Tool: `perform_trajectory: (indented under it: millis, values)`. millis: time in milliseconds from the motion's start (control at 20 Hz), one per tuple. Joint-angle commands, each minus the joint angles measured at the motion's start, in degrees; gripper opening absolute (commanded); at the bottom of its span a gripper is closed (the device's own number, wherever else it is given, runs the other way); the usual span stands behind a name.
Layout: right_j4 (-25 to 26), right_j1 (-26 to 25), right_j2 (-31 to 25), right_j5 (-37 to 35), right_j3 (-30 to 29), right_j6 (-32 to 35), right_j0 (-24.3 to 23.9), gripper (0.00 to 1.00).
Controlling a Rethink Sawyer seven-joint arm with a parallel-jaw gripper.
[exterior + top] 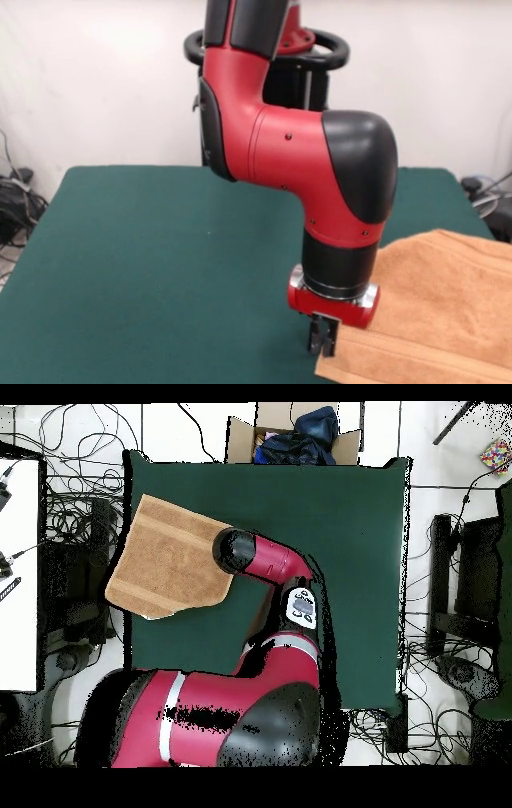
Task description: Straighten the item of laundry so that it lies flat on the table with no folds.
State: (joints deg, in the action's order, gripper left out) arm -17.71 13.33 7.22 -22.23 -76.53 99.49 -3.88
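Gripper point(322, 342) at towel point(440, 304) edge

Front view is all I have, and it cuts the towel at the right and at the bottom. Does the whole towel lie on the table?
Observer: No. From overhead, the towel sticks out past one side edge of the table.
Operator: Is it square to the table?
Observer: No, its edges run slantwise to the table's edges.
Operator: Is anything behind my camera?
Observer: A cardboard box holding dark cloth sits just past that edge.
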Motion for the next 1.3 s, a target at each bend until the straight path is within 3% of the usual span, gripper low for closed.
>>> perform_trajectory:
  millis: [50,250,300,500,1050,1300]
  values:
    - [3.5,-7.2,-5.0,2.0,-1.5,5.1,0.4,0.0]
    - [4.9,-6.1,-5.0,4.3,-2.3,4.8,0.3,0.0]
    - [5.0,-5.9,-4.3,4.0,-1.9,5.6,0.9,1.0]
    - [5.2,-2.6,-0.7,2.0,-3.4,8.1,3.7,1.0]
    - [3.1,2.8,0.0,-0.8,-7.5,12.0,5.9,1.0]
    - [1.8,2.1,-0.7,1.1,-7.1,13.0,6.5,1.0]
